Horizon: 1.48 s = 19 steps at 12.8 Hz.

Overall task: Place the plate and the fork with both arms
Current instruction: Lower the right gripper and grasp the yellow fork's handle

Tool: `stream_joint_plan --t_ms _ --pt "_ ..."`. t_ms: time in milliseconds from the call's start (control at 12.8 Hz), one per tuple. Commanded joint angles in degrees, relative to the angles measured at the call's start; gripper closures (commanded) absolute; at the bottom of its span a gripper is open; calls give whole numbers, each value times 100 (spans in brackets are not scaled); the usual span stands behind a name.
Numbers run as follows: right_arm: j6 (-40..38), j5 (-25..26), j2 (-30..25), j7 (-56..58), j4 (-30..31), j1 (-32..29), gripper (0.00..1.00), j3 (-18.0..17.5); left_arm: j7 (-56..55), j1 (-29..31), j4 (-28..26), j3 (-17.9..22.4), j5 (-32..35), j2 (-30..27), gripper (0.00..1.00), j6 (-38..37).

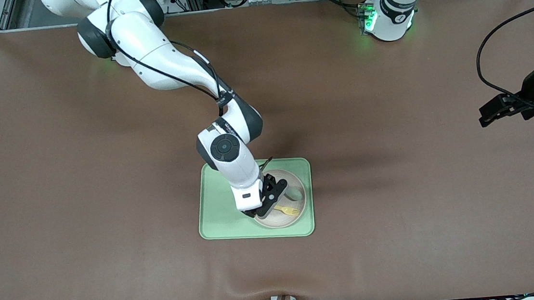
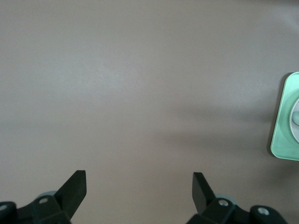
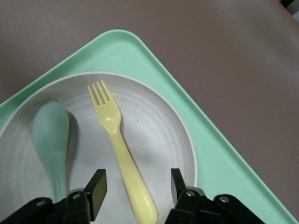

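The pale round plate (image 1: 282,219) (image 3: 154,135) lies on the light-green tray (image 1: 219,207) (image 3: 219,154). On the plate rests the yellow fork (image 1: 288,210) (image 3: 114,140), beside a grey-green spoon (image 1: 294,195) (image 3: 50,135). My right gripper (image 1: 260,213) (image 3: 138,182) hangs low over the plate, open, with one finger on each side of the fork's handle and a gap at both sides. My left gripper (image 1: 486,118) (image 2: 139,179) waits open over bare tabletop toward the left arm's end of the table, holding nothing.
The tray sits mid-table on a brown cloth, slightly nearer the front camera than the centre. Its edge (image 2: 285,130) shows in the left wrist view. A black cable (image 1: 485,48) loops above the left gripper.
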<state>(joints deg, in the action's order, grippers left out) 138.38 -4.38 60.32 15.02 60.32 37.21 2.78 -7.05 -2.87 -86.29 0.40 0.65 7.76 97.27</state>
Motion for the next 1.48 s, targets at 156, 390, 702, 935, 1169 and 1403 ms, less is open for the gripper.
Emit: stream_joint_plan --t_ms 156,390,702,935,1169,1403 --pt "111 34 234 1 -231 49 40 38 -34 6 69 -13 155 -3 0 -15" --pt "119 34 234 1 -231 40 41 47 -34 15 69 -13 155 -3 0 -15" --pt "181 34 278 -16 -240 49 43 47 -34 24 78 -13 146 -3 0 -7" --pt "321 34 330 -16 -248 41 43 56 -34 32 78 -13 146 -3 0 -7" --pt "339 34 392 -25 -292 49 43 56 -34 32 78 -13 146 -3 0 -7" --pt "339 34 419 -16 -292 49 43 56 -34 32 78 -13 146 -3 0 -7"
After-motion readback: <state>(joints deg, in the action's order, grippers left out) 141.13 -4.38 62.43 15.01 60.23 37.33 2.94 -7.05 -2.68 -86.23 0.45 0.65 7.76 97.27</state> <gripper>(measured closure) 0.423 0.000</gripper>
